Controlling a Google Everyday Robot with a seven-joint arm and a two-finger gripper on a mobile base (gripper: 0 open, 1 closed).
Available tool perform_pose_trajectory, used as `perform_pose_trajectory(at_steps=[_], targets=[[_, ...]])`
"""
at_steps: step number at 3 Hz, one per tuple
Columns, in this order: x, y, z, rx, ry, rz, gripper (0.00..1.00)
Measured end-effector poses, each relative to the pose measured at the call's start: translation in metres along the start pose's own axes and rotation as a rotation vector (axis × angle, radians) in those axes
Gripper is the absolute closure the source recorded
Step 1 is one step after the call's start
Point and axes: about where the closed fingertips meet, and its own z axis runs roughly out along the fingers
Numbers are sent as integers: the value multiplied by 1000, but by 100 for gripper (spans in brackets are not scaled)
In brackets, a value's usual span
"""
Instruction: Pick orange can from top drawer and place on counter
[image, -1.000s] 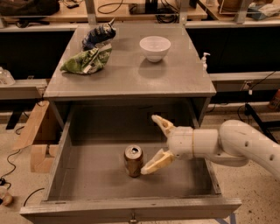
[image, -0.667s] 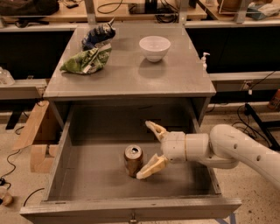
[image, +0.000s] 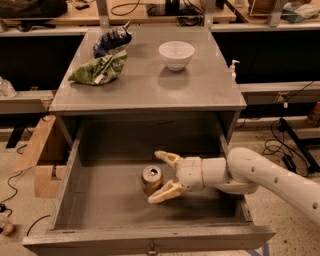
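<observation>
- orange can (image: 151, 181) stands upright on the floor of the top drawer (image: 100, 205), about midway across and a little nearer the front panel than the back wall.
- the drawer is pulled fully out under the counter (image: 150, 90), so the can is in plain sight from above.
- gripper (image: 156, 176) has its fingers spread wide, not gripping anything; one finger (image: 167, 158) is behind the can and the other (image: 162, 194) in front of it.
- the can sits between the fingertips rather than deep in the jaws; whether the front finger touches its base i cannot tell.
- the white arm (image: 270, 175) reaches in from the right, over the drawer's right wall.
- step in hand, as i judge it: the approach is nearly done and the grasp has not yet been made.
- the next move calls for easing a little further left so the can sits deeper, then closing on its sides without tipping it.
- after that, a straight lift clear of the drawer walls and the counter's front edge.
- on the counter, a white bowl (image: 176, 54) and a green bag (image: 100, 70) sit toward the back; the front part looks the likely place to set the can.
</observation>
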Motion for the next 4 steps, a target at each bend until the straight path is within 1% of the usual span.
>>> perform_pose_trajectory(at_steps=[1, 2, 3, 4], targets=[[-2, 5, 7, -11, 15, 9, 41], [-23, 17, 11, -10, 18, 21, 64], [-56, 25, 3, 18, 21, 31, 88], [-117, -12, -31, 114, 42, 69, 100]])
